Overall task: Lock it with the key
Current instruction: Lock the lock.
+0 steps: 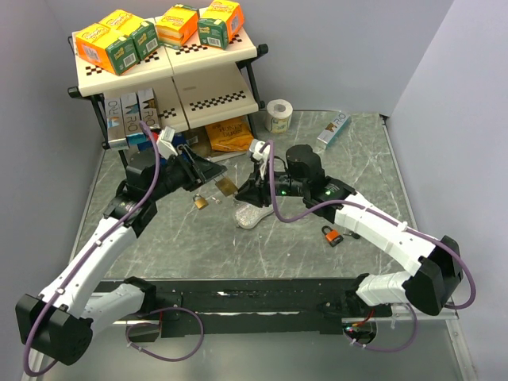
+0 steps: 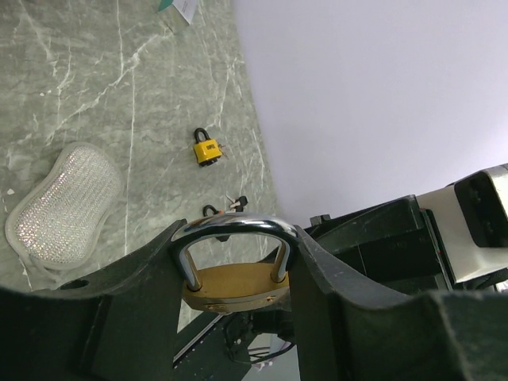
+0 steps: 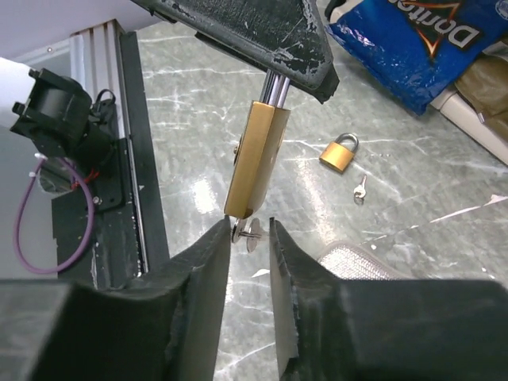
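2 jaws of my left gripper (image 2: 236,246) are clamped on the shackle (image 2: 238,226) of the brass padlock (image 2: 234,287), whose body sticks out past them. The key (image 3: 252,232) sits in the padlock's far end, right between the jaws of my right gripper (image 3: 249,238). Those jaws stand a narrow gap apart, and I cannot tell whether they pinch it.

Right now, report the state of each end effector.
Left end effector: closed on the brass padlock, gripping its shackle.
Right end effector: straddles the key in that padlock; grip cannot be told.
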Controlling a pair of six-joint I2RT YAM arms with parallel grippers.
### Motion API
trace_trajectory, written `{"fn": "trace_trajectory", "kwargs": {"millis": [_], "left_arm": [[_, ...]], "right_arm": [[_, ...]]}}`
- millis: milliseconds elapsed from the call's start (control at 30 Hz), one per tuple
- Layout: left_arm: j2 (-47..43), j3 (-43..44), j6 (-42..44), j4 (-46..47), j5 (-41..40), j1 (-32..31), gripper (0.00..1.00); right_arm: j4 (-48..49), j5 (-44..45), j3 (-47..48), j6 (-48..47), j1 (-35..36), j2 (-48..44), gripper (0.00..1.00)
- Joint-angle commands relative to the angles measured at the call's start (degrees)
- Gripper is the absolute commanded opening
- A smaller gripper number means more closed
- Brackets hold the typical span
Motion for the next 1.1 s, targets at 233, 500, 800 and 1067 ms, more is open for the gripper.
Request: {"fn": "trace_trajectory", "kwargs": {"millis": [233,500,800,1067], "left_arm": [[-0.6,0.8,-3.7,4.3,-2.2,0.6,0.01],[0.5,0.7,-5.6,5.8,-1.6,1.2,0.01],[1.1,0.9,-7.3,5.9,-2.0,1.2,0.01],[1.9,2.7,-7.3,2.2,-6.1,2.1,0.01]], "right_arm": [[3.9,-0.7,1.0,2.0,0.4,0.2,0.21],[4.0,-0.2,1.4,2.0,1.0,1.1,0.33],[3.5,3.3,3.0,0.0,2.6,3.0,0.27],[2.0,10.1,3.0,-3.8,4.8,2.3,0.0]]}}
